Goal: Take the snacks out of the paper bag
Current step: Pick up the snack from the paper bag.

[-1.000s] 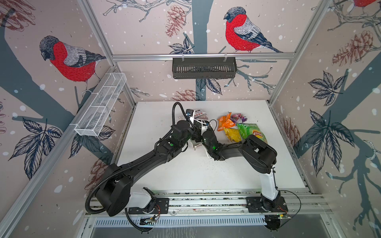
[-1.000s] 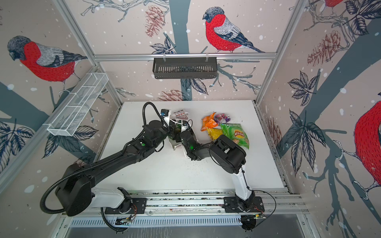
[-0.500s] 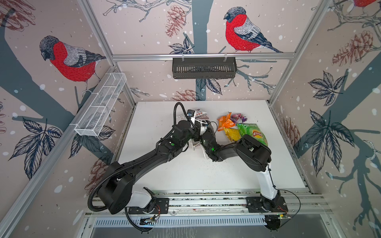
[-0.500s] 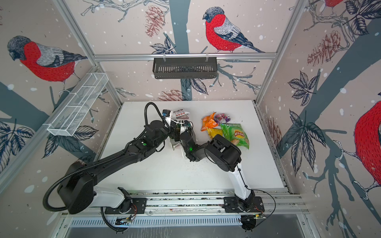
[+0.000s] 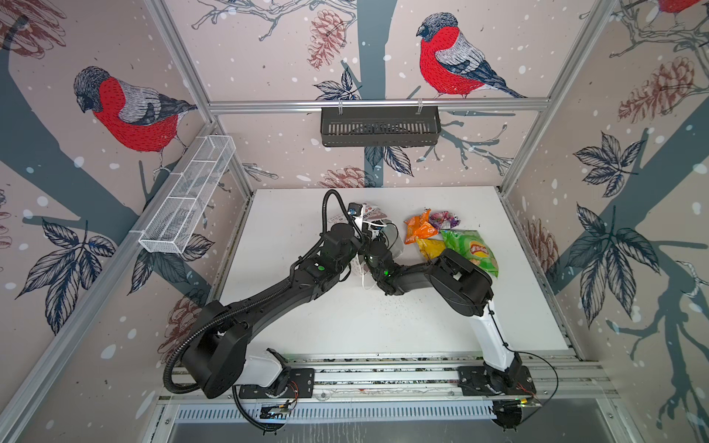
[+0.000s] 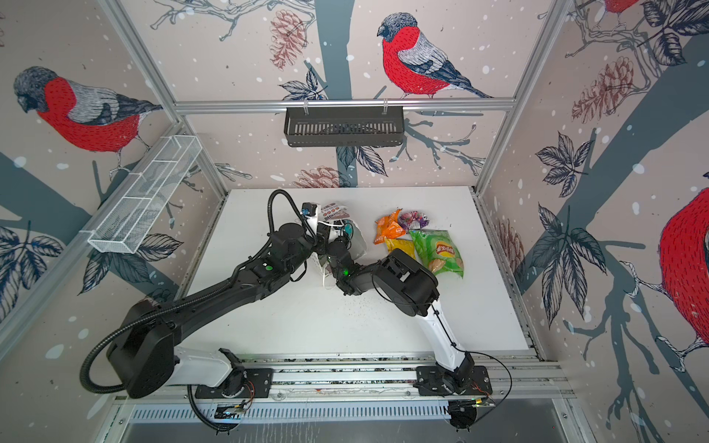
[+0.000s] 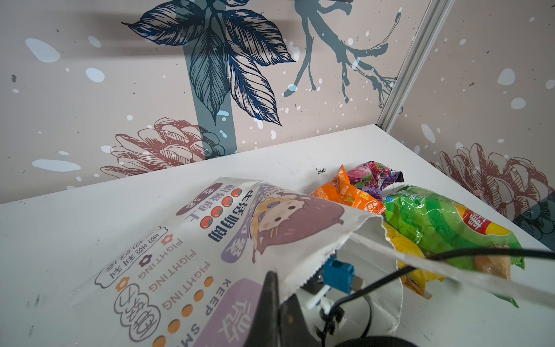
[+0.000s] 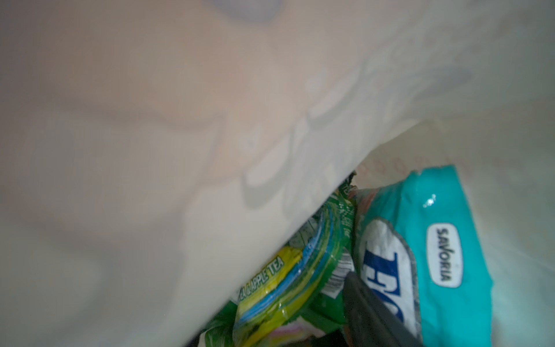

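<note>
The paper bag (image 5: 373, 211) lies on its side on the bench (image 5: 383, 326), near the middle of the far edge, with its mouth towards the right edge. The left gripper (image 7: 274, 300) is clamped on the upper rim of that mouth, holding the top wall up off the lower one. The right gripper (image 8: 348, 324) is inside the bag. Only 1 dark finger (image 8: 369, 306) shows clearly, but its jaws are open, though I cannot tell how wide or whether they are moving. That finger lies between 2 snacks inside the bag, a teal packet (image 8: 444, 228) and a green-yellow packet (image 8: 270, 288). 4 snacks are on the bench between the bag and the right edge, bunched together: an orange packet (image 5: 420, 230), a purple packet (image 5: 443, 219), a yellow packet (image 5: 429, 247) and a green chip bag (image 5: 470, 249)
</note>
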